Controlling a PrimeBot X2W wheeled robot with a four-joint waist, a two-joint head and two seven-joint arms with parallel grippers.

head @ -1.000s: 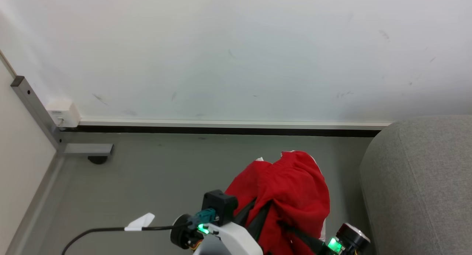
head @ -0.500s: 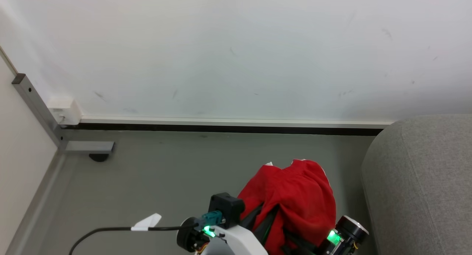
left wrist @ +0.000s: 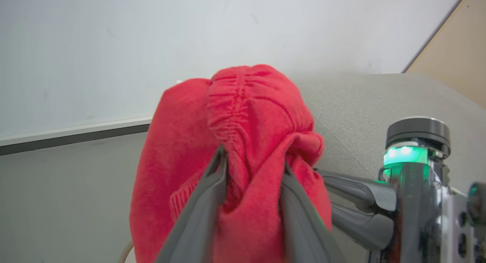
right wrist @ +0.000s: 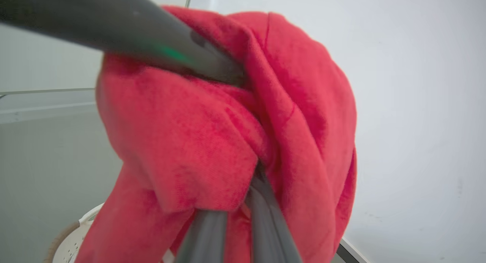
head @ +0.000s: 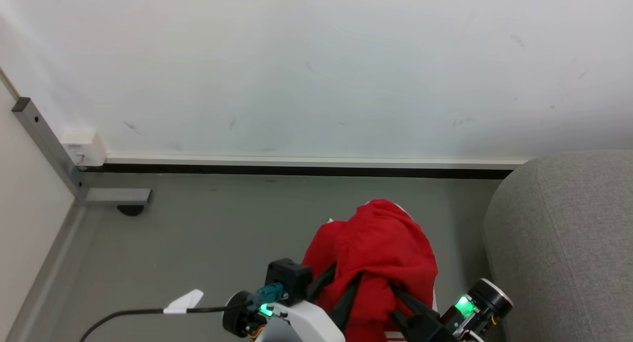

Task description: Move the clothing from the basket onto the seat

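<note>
Only the right jaws are clamped on the clothing (head: pixel 378 243) — the left gripper (left wrist: pixel 253 160) is opening with a thick fold still between its fingers, the right gripper (right wrist: pixel 255 179) pinching the fabric tight. The garment drapes over both sets of fingertips. The seat (head: pixel 568 233) is just beside the right jaws on their outer side — the basket (right wrist: pixel 70 242) lies below them.

No readable text — none anywhere.

Open floor (head: pixel 222 228) lies left of the clothing (head: pixel 381 248); the seat (head: pixel 564 243) stands close on its right, the wall (head: pixel 316 70) behind.
</note>
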